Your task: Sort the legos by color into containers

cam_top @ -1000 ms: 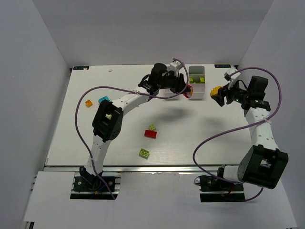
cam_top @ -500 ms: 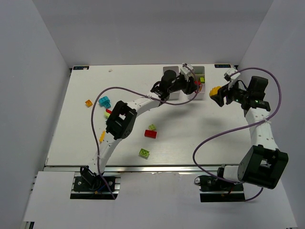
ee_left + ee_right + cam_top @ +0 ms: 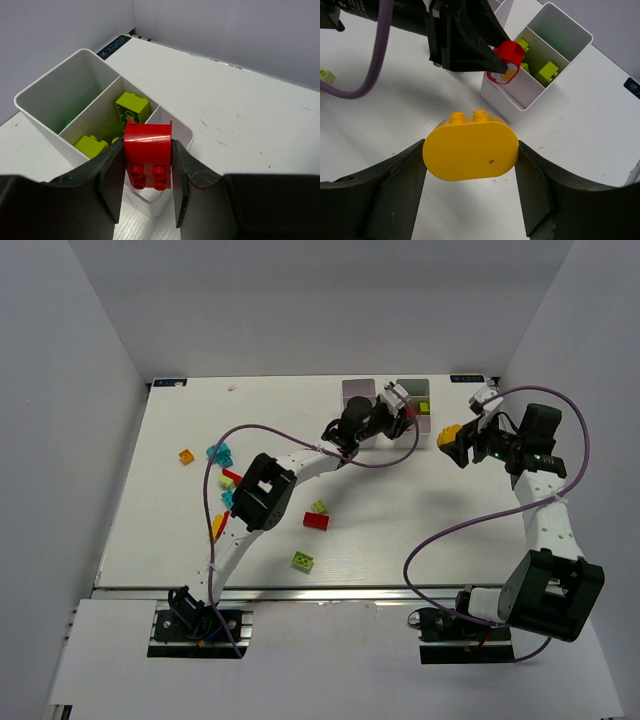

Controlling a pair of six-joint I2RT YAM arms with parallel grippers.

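Note:
My left gripper (image 3: 147,176) is shut on a red lego (image 3: 147,150), which hangs over the near end compartment of a white three-part container (image 3: 45,115). Lime legos (image 3: 132,105) lie in its middle compartment. From above, the left gripper (image 3: 400,416) sits at the container (image 3: 412,388) near the table's back. My right gripper (image 3: 470,165) is shut on a wide yellow lego (image 3: 470,152), in the air just right of that container (image 3: 512,92); the yellow lego (image 3: 451,429) shows from above too. A second container (image 3: 358,390) stands to the left, partly behind the left arm.
Loose legos lie on the table: a red one (image 3: 316,521) and lime ones (image 3: 319,506) (image 3: 302,560) in the middle; orange (image 3: 186,456), cyan (image 3: 218,452), red (image 3: 230,475) and yellow (image 3: 217,525) at the left. White walls close the sides and back.
The left arm has swung right with the red lego, from the right container's near left edge to farther over it. The right arm has barely moved.

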